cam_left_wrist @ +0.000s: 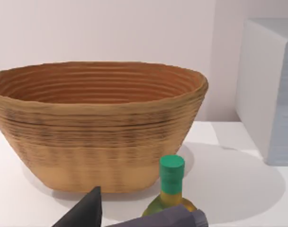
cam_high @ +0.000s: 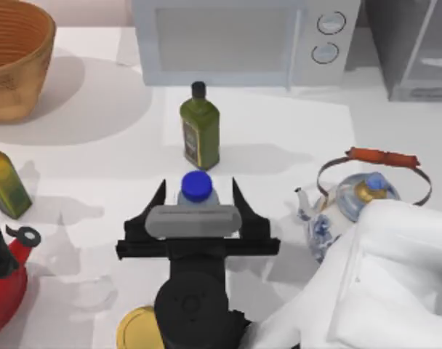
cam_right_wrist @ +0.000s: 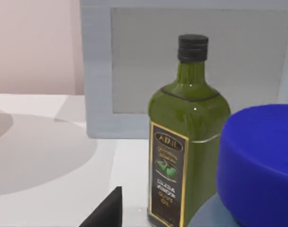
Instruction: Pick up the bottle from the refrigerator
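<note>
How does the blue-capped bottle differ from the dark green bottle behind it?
The bottle has a wide bright blue cap and a pale body; the dark green bottle has a narrow black cap and a label. The bottle sits between the right pincer's fingers; the dark green bottle stands free. Both stand upright.

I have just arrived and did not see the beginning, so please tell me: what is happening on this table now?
The right gripper is at the bottle with the blue cap, its open fingers on either side of it, not yet closed. The bottle stands on the table in front of a dark green bottle and the microwave. The refrigerator is at the far right. The left gripper is near the basket.
</note>
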